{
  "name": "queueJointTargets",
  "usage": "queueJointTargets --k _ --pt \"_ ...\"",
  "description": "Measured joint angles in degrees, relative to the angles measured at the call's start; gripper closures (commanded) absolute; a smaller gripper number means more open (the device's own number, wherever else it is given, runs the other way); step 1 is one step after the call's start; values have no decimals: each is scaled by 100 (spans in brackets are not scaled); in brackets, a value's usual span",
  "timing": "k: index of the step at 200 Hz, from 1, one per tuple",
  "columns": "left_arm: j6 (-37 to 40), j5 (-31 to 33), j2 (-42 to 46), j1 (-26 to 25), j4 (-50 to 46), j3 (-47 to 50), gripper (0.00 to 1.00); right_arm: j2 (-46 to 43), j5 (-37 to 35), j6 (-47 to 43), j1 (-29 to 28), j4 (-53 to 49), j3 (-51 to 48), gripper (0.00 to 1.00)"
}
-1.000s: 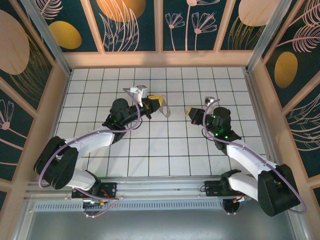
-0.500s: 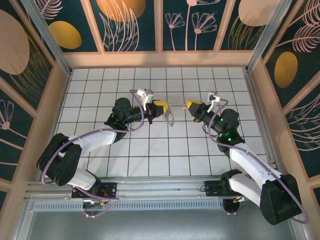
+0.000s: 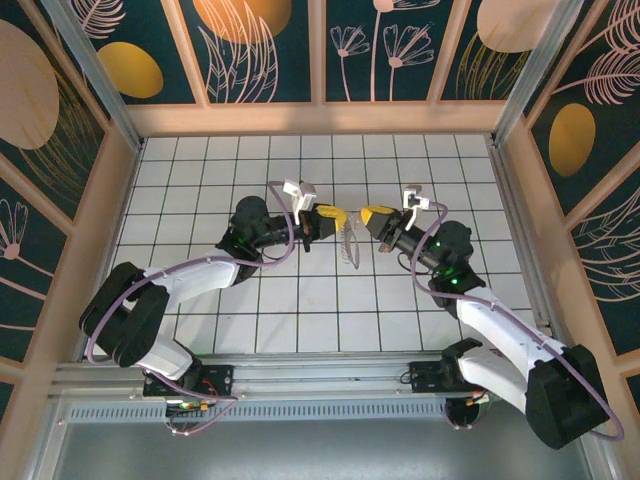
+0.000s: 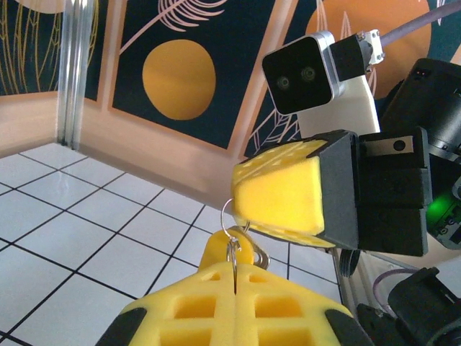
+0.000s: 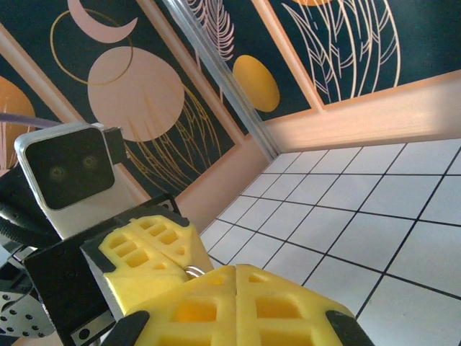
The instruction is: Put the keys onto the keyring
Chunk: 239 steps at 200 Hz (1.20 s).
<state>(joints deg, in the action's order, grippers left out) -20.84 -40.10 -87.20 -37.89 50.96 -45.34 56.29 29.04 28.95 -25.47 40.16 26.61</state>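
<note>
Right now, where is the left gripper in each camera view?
Top external: left gripper at centre, yellow tips pointing right.
Left wrist: left gripper at bottom centre, shut.
Right wrist: left gripper at lower left, beneath a white camera.
Shared landmark: the white tiled table.

Left arm (image 3: 190,275) and right arm (image 3: 500,325) have white links, black joints and black bases. A purple cable (image 4: 425,27) runs along each. Fingers (image 5: 187,313) are yellow blocks with square pockets, set on black mounts. Each wrist bears a white camera (image 4: 306,72) with a black face. A green light (image 4: 437,211) glows at the right edge of the left wrist view.
</note>
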Motion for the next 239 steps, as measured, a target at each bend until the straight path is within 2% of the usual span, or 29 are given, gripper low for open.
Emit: queueJointTargets --k 131,239 --pt "-20 -61 -190 -81 72 -212 100 -17 -59 -166 -127 -9 0 100" --pt "-20 146 -190 -81 111 -214 100 -542 -498 -208 -131 -299 -129 100"
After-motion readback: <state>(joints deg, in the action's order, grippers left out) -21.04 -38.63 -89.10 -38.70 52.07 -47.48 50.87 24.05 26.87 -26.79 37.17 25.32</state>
